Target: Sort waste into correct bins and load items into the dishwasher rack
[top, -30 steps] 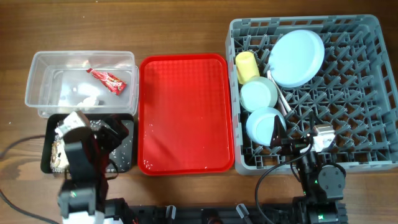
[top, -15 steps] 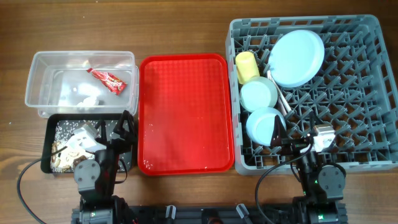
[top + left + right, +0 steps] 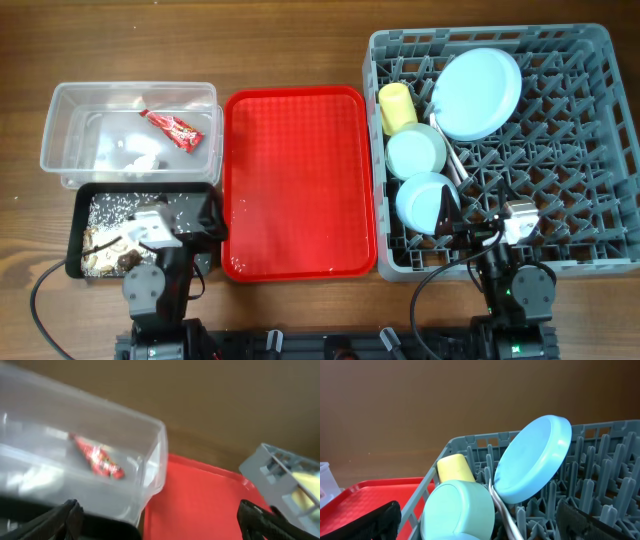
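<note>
Red wrapper (image 3: 172,128) + white tissue (image 3: 143,152) lie in clear tub (image 3: 60,110); rice-like scraps (image 3: 110,207) in black tray (image 3: 72,240) just beside it. Rack (image 3: 590,150) at R holds blue plate (image 3: 480,93) leaning on pegs, yellow cup (image 3: 397,106), green bowl (image 3: 416,151), blue bowl (image 3: 420,196); red tray (image 3: 300,180) sits betw. tub & rack. L hand (image 3: 160,522) over black tray, R hand (image 3: 480,522) at rack's near edge, both w/ fingers spread wide, holding nothing.

Brown wooden table (image 3: 300,45), grain running side to side. Set directly on it, left to right: clear plastic tub (image 3: 52,140) with black tray (image 3: 73,240) just in front and touching; red serving tray (image 3: 300,180) at centre; grey dishwasher rack (image 3: 590,170) on the right, close beside the red tray.
</note>
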Robot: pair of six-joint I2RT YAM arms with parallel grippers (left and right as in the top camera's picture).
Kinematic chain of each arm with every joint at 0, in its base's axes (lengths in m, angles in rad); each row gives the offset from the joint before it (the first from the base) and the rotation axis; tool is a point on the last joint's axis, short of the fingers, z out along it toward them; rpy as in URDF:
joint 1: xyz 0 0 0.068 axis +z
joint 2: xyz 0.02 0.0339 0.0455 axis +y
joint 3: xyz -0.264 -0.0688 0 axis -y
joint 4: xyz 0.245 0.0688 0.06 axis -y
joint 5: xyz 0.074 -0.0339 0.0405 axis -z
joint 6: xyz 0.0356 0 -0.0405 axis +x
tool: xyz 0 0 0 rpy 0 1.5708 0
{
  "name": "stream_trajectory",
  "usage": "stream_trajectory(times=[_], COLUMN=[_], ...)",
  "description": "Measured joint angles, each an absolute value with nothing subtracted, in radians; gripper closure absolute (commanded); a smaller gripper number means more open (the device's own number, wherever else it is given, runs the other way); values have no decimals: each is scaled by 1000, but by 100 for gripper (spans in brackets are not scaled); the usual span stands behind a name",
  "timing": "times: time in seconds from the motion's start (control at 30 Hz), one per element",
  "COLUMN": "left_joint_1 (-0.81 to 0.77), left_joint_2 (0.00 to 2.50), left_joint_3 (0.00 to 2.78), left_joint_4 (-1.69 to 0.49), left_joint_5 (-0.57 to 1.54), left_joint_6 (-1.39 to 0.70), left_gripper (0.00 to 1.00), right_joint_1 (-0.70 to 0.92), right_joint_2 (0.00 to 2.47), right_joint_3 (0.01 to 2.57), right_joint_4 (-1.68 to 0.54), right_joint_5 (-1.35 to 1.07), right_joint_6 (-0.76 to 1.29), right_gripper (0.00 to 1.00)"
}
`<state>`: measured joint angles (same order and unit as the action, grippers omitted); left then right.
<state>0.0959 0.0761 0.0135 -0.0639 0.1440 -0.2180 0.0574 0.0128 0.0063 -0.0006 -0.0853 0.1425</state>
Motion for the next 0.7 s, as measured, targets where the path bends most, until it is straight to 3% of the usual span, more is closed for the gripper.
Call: stream_trajectory(times=[0.23,0.7], left_joint_1=[72,72], left_joint_2=[14,14], left_joint_3=[14,14], left_joint_4=[-69,-75], left_joint_5=[99,27], left_joint_6=[53,124], left_gripper=[0,0], right_joint_1=[57,57], right_joint_2=[13,13], right_joint_3=[6,6], right_joint_4=[-1,-1], right_joint_5=[-85,-85], right_joint_6=[143,143], right_gripper=[0,0])
